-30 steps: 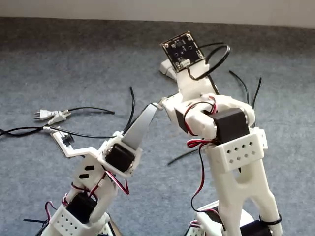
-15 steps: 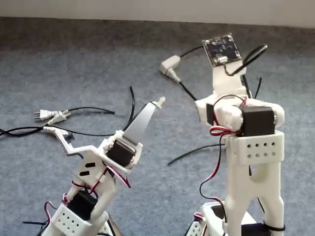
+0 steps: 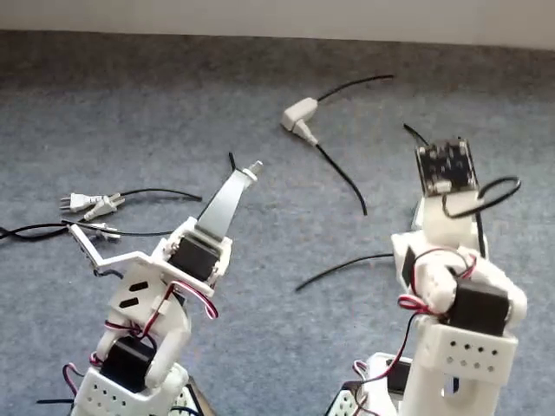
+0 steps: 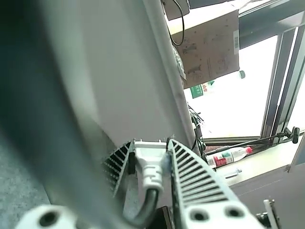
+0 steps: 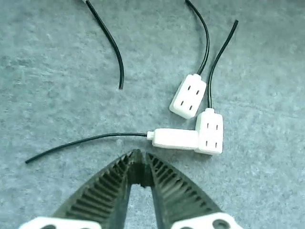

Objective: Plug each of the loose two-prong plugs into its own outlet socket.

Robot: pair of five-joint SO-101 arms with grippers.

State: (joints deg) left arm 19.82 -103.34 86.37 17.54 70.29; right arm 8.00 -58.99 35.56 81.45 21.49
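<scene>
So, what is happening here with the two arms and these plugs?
The left gripper is shut on a white plug, held up off the carpet. The right gripper is shut and empty above two sockets: the filled socket has an inserted plug, the free socket has none. A two-prong plug lies loose on the carpet; another socket there already has a plug in it.

White plug is in its socket, empty socket just beside, two-prong plug loose near the carpet's left edge, third plug held aloft.
</scene>
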